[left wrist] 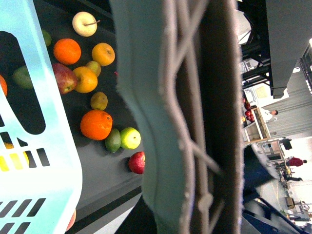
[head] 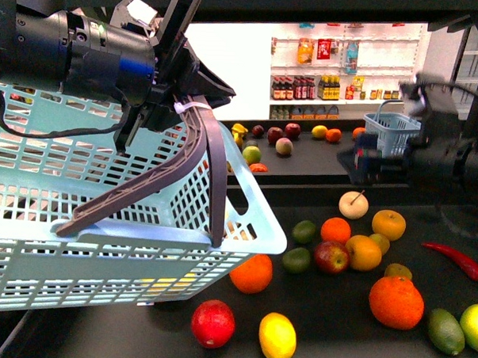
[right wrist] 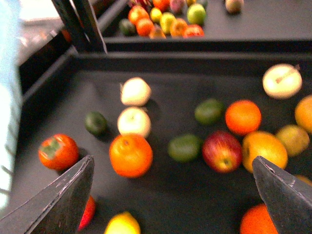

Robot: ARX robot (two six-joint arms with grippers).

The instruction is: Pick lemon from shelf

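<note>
The left gripper is clenched on the brown handle of a pale blue basket, which hangs tilted in the air over the near left part of the shelf. In the left wrist view the handle fills the middle of the frame, so the fingers themselves cannot be made out there. The lemon lies on the black tray near its front edge, free of both arms. A red round fruit lies just to its left, and an orange sits behind it, close under the basket's corner. Further back and to the right lie a cluster of limes, a red apple, more oranges and a pale apple, with a red chili near the right side. The right arm shows blurred at the right of the front view, raised above the tray and well apart from the lemon. The right gripper is released, its two dark fingers spread wide above the tray with nothing between them. In the right wrist view the lemon is cut off by the frame edge, lying on the tray below the gap between the fingers and touched by neither. On the shelf behind stands a small blue basket among more fruit.
</note>
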